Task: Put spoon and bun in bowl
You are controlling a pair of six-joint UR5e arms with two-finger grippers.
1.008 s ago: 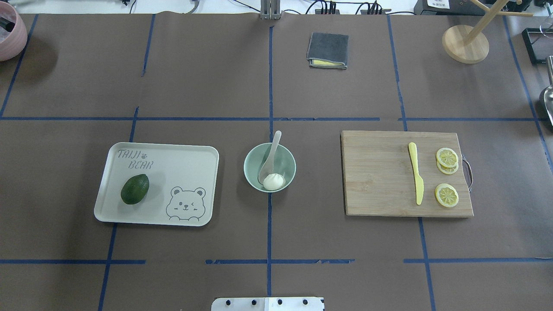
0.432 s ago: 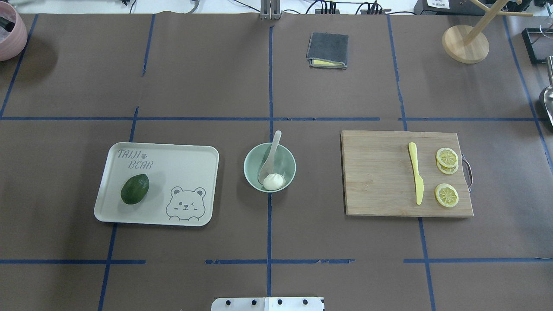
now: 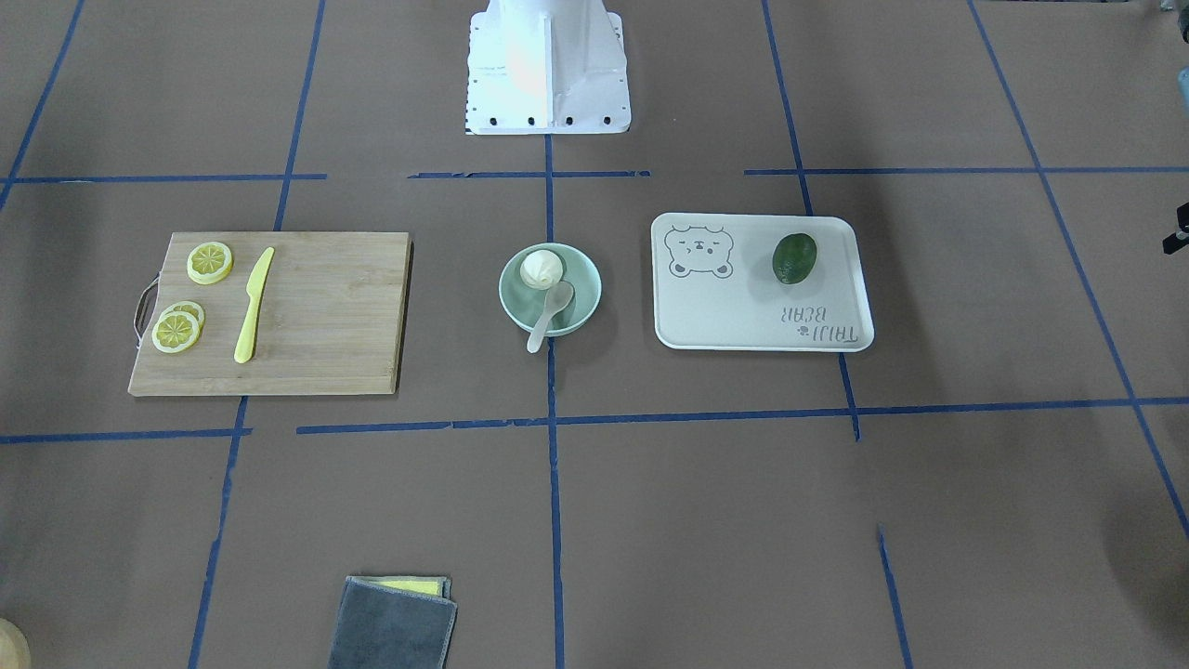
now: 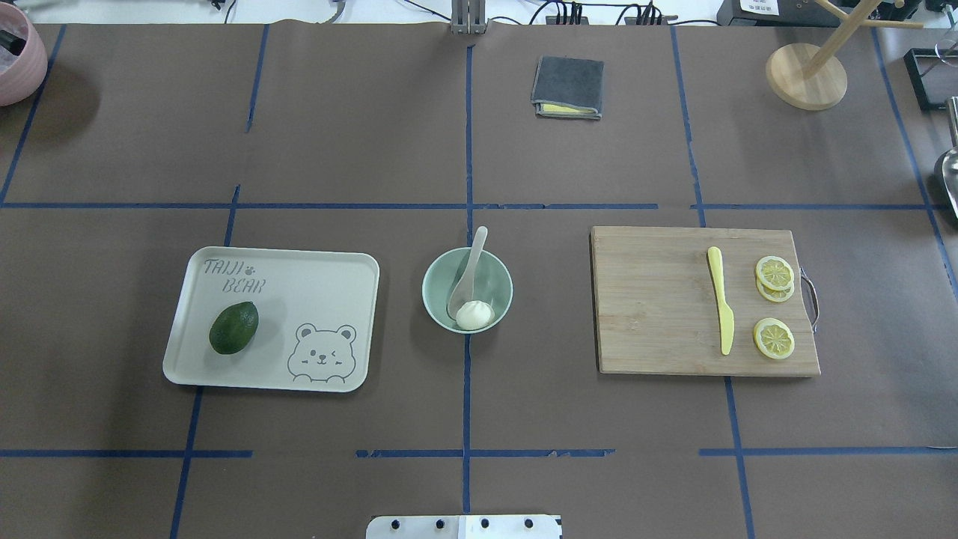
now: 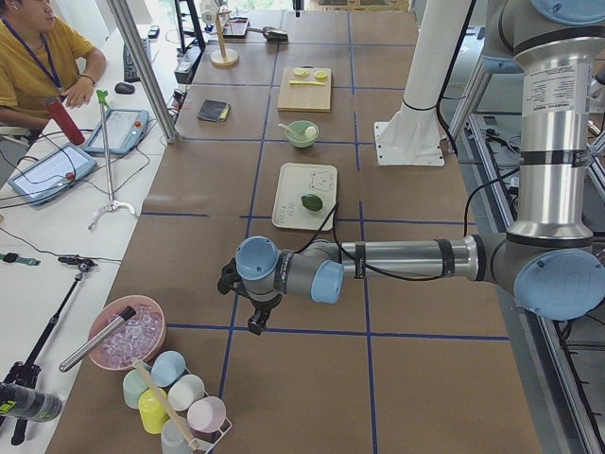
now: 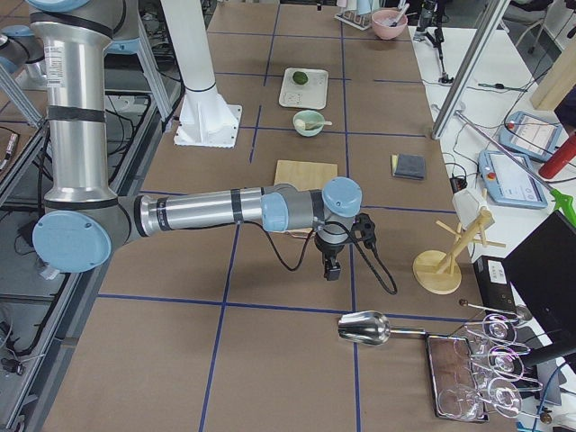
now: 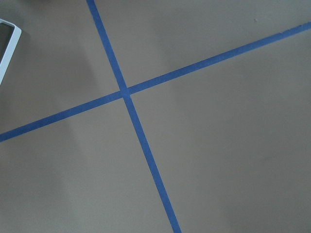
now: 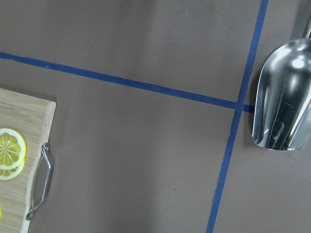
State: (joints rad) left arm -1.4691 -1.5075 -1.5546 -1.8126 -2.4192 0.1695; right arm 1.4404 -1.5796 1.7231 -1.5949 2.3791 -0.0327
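Observation:
The pale mint-green bowl stands at the table's middle, also in the front-facing view. The cream-white bun lies inside it on the robot's side. The off-white spoon has its scoop in the bowl beside the bun, and its handle sticks out over the far rim. My left gripper shows only in the exterior left view, near the middle of the picture, and it is open. My right gripper shows only in the exterior right view, near the middle of the picture, open.
A white bear-print tray with a dark avocado lies left of the bowl. A wooden cutting board with a yellow knife and lemon slices lies right. A folded grey cloth lies far. A metal scoop lies near the right gripper.

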